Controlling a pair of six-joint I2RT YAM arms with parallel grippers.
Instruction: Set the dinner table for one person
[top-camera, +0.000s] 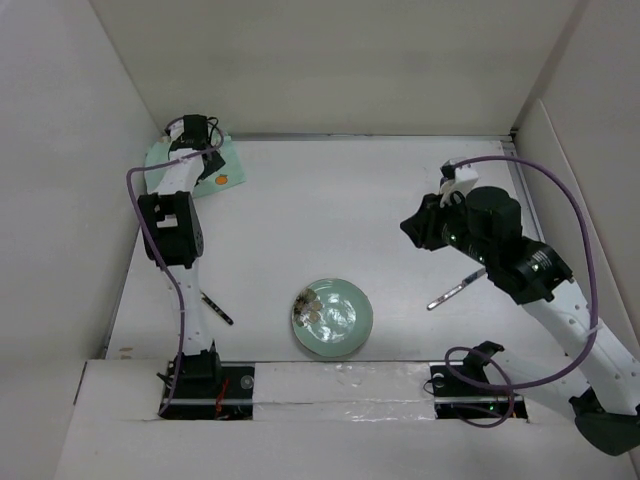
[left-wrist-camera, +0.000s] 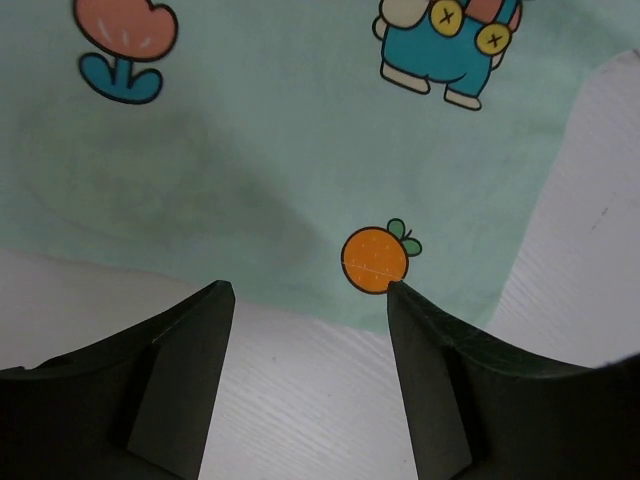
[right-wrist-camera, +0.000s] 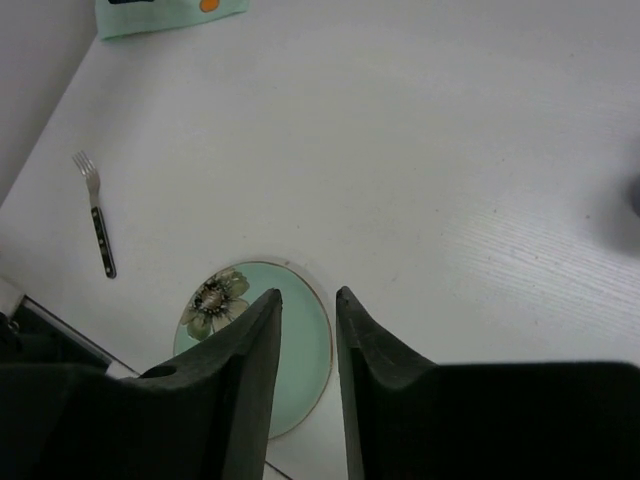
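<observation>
Left claw (left-wrist-camera: 308, 290) parted over mat (left-wrist-camera: 250, 150) edge; right claw (right-wrist-camera: 308, 292) parted, empty.

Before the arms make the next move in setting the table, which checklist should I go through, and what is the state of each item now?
1. Left fingers open and empty: ok, they hang over the mat's edge.
2. Right fingers empty: ok, a narrow gap with nothing in it.
3. Mat under the plate: not ok, the mat lies in the far left corner, apart from the plate.
4. Fork left of the plate: ok, but slanted.
5. Utensil right of the plate is a knife: cannot tell.
</observation>
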